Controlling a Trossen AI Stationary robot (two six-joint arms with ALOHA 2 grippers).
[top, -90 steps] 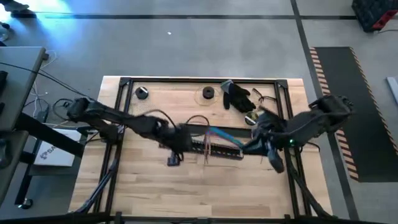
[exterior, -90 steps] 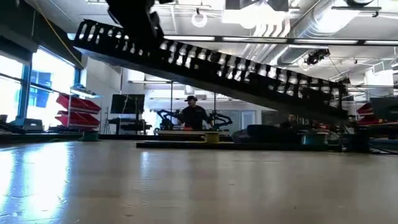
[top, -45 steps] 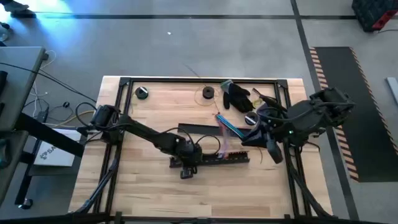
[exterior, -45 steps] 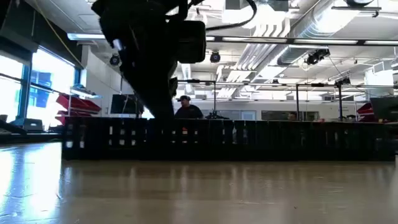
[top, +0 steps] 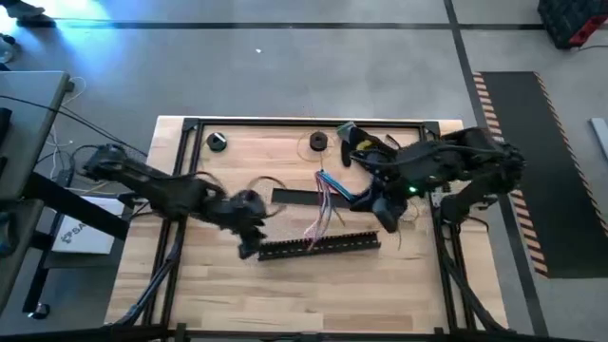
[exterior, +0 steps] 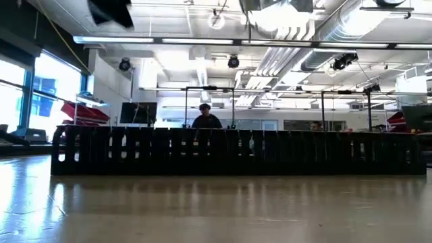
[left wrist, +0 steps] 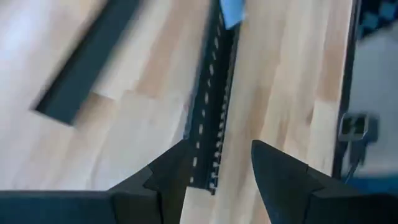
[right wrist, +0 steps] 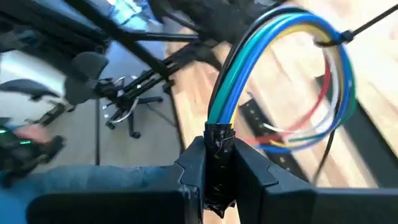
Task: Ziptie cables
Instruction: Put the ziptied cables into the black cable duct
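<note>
From overhead I have the right gripper (top: pixel 372 201) over the far-right part of the light wooden table (top: pixel 228 294), its 2 fingers clamped on the dark connector end of the bundle of thin blue, teal, yellow, white and red wires (top: pixel 326 198). On the right wrist camera the same bundle (right wrist: pixel 281 43) rises from between the fingers (right wrist: pixel 194 169), arcs over in a loop and falls back toward the tabletop; a thin dark ziptie (right wrist: pixel 364 28) sits around the top of that loop with its tail sticking out sideways. The loose ends of the wires trail down toward the long black slotted plastic duct (top: pixel 318 246), which lies flat near the middle of the table and fills the width of the low view (exterior: pixel 236 150).

The left gripper (top: pixel 251 242) hangs just above the duct's left end with its 2 fingers (left wrist: pixel 169 174) spread apart and nothing between them; on the left wrist camera the duct (left wrist: pixel 208 118) runs away from the gap. A flat black strip (top: pixel 299 197) lies beyond the duct. A black glove (top: pixel 363 144) and 2 small dark round objects (top: pixel 217 142) sit by the far edge.
</note>
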